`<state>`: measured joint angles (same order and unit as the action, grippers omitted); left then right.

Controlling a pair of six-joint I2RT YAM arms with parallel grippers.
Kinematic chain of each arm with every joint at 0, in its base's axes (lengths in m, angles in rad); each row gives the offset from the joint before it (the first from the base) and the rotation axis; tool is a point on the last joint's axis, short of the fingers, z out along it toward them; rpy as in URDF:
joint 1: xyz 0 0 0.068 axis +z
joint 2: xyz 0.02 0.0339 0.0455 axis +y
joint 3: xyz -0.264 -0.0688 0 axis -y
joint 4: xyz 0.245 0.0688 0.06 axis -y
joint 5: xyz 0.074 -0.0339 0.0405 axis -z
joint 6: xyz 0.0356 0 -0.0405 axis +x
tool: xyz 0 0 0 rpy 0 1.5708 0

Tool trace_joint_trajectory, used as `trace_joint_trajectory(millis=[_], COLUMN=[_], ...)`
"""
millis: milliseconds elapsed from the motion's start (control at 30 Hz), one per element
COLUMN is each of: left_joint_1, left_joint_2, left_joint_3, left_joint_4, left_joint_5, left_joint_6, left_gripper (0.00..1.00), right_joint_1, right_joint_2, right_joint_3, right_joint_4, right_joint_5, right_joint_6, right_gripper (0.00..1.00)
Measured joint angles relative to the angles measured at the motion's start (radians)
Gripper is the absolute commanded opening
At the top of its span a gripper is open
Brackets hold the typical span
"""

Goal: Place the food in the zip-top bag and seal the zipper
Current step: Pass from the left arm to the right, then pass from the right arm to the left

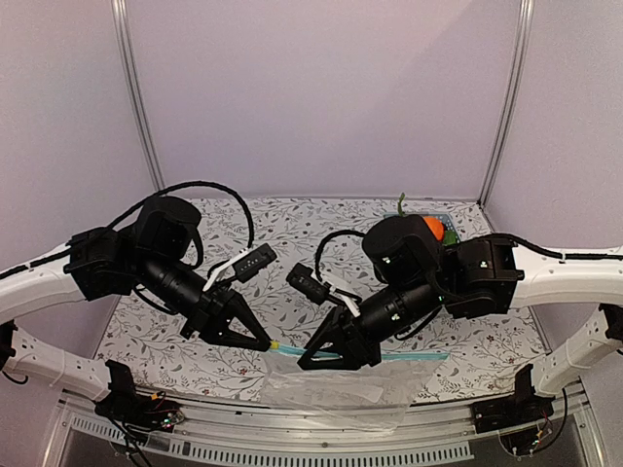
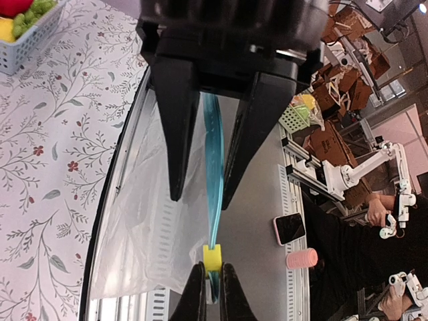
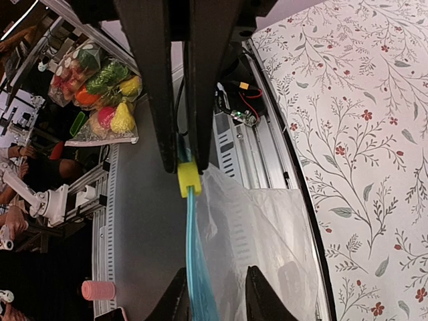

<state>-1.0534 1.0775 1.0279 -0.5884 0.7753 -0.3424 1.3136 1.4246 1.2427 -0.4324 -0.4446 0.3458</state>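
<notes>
Food lies in a light blue mesh basket at the far right of the floral table: an orange in the top external view, and a red tomato, green bunch and yellow lemon in a wrist view. It is well apart from the zip-top bag, whose clear, crinkled plastic drapes over the table's near edge. The right arm hangs just in front of the basket and hides part of it from above. The zipper runs left to right along the near edge, with a yellow slider near its left end. Both arms reach in from the sides, forearms sloping down and inward, tips almost meeting over the bag's mouth. The left claw is pinched on the zipper just left of the slider, fingers nearly together. The right claw stands apart, astride the zipper right of the slider without gripping it. The basket's place in the wrist views shows that the one named left wrist looks out from the arm on the left, the other from the arm on the right.
</notes>
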Motion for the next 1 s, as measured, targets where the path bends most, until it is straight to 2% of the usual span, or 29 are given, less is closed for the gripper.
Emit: trace_joint_trajectory(millis=[33, 67, 133, 200, 267, 300, 367, 533, 667, 900, 1000], left_joint_1=[0.000, 0.000, 0.000, 0.000, 0.000, 0.000, 0.000, 0.000, -0.002, -0.009, -0.010], left_joint_2=[0.000, 0.000, 0.000, -0.003, -0.018, -0.029, -0.068, -0.138, -0.137, -0.132, -0.130], left_joint_3=[0.000, 0.000, -0.002, -0.008, -0.029, -0.043, -0.085, -0.153, -0.162, -0.164, -0.166], left_joint_4=[-0.001, -0.001, 0.000, 0.005, 0.025, 0.037, 0.072, 0.156, 0.193, 0.232, 0.246], left_joint_5=[-0.004, -0.009, -0.030, -0.055, -0.082, -0.093, -0.121, -0.161, -0.177, -0.198, -0.201], left_joint_6=[0.000, 0.000, 0.001, 0.003, -0.007, -0.013, -0.036, -0.068, -0.087, -0.100, -0.104], left_gripper=[0.01, 0.09, 0.37, 0.67, 0.81, 0.83, 0.83, 0.73, 0.65, 0.34, 0.25], right_joint_1=[0.002, 0.002, 0.003, 0.004, 0.004, 0.004, 0.004, 0.004, 0.005, 0.007, 0.007], right_joint_2=[0.000, 0.000, -0.001, -0.006, -0.018, -0.025, -0.047, -0.080, -0.082, -0.082, -0.082], right_joint_3=[0.000, 0.000, -0.001, -0.006, -0.018, -0.024, -0.040, -0.053, -0.053, -0.053, -0.053], right_joint_4=[0.005, 0.008, 0.015, 0.029, 0.043, 0.050, 0.063, 0.082, 0.090, 0.099, 0.101], right_joint_5=[0.000, 0.003, 0.011, 0.023, 0.036, 0.044, 0.059, 0.081, 0.092, 0.100, 0.102], right_joint_6=[0.007, 0.007, 0.012, 0.013, 0.017, 0.019, 0.022, 0.031, 0.035, 0.041, 0.045], right_gripper=[0.13, 0.08, 0.00, 0.00, 0.00, 0.00, 0.00, 0.00, 0.00, 0.00, 0.00])
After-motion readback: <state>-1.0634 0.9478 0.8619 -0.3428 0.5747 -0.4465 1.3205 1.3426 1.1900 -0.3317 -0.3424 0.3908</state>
